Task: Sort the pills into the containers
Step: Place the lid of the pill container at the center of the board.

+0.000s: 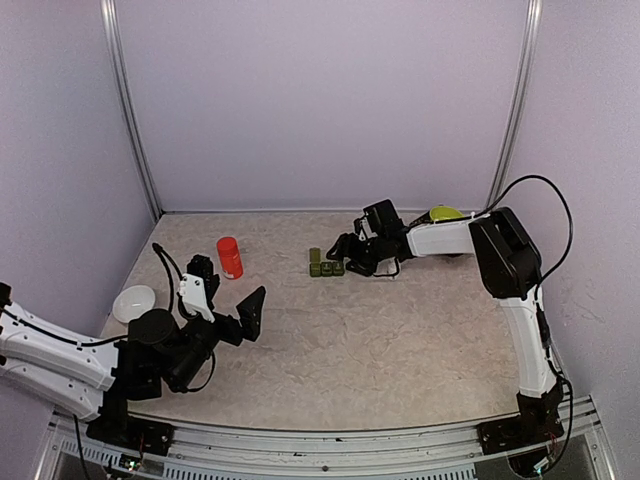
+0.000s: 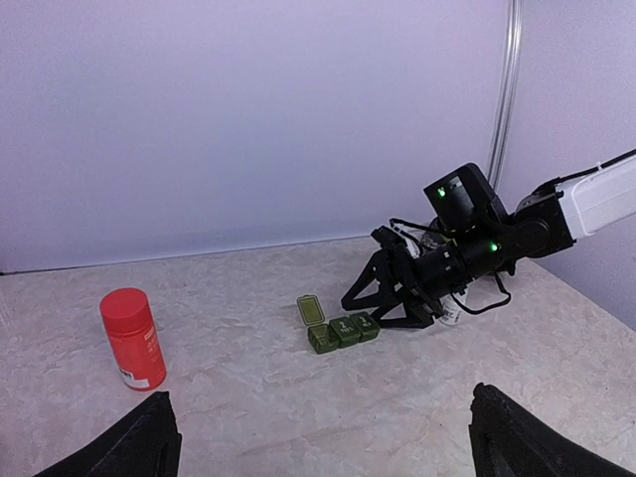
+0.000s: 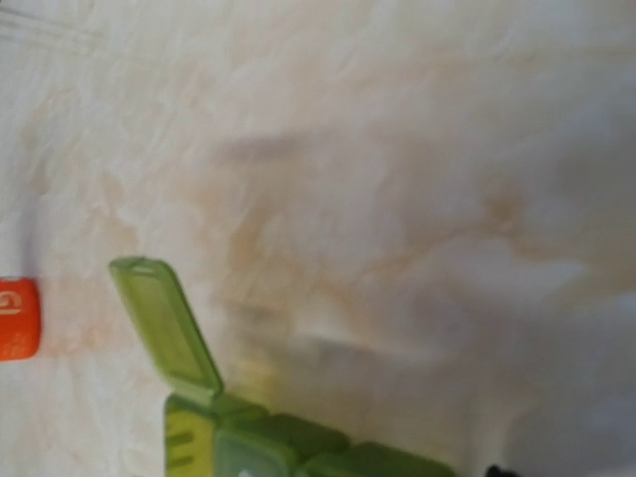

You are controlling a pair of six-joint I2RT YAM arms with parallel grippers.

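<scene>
right claw (image 2: 378, 308), spread wide, sits just beside the containers (image 2: 343, 331).

I see containers (image 2: 343, 330) of smooth, slightly glossy green plastic, red bottle (image 2: 132, 338) shiny plastic too, table (image 1: 380, 330) matt, marbled, faintly wrinkled to my eye

Blurred close-up. The containers (image 3: 288, 447), a green strip, lie just ahead of the right gripper (image 1: 340, 255), cut off by the frame's lower edge. The end lid (image 3: 164, 323) on the gripper's left stands open, tilted back. Further left, an orange-red object (image 3: 18, 318), mostly out of frame, rests on the pale mottled table (image 3: 397, 149).
</scene>
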